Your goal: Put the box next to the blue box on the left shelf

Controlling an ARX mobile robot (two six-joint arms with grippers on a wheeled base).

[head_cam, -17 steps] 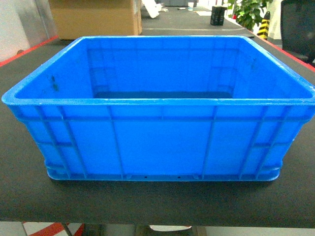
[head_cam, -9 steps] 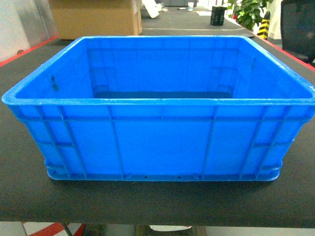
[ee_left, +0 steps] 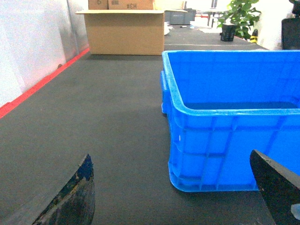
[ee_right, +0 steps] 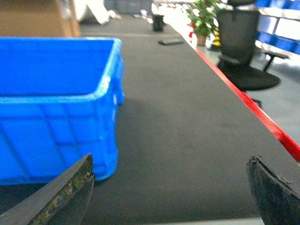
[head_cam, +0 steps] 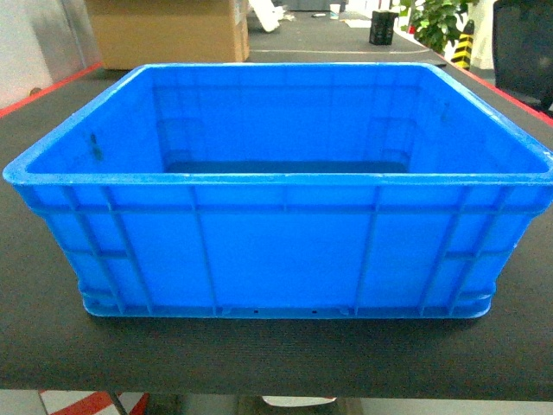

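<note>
Head view: the box (head_cam: 276, 233) sits empty, centred on the dark table (head_cam: 276, 354), square to us for a two-sided lift. Our left gripper (ee_left: 180, 187) and right gripper (ee_right: 171, 187) gape wide at its 9 and 3 o'clock corners, untouching.

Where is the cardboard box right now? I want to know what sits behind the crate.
In the head view the cardboard box stands at the table's far left, behind the blue crate.
</note>
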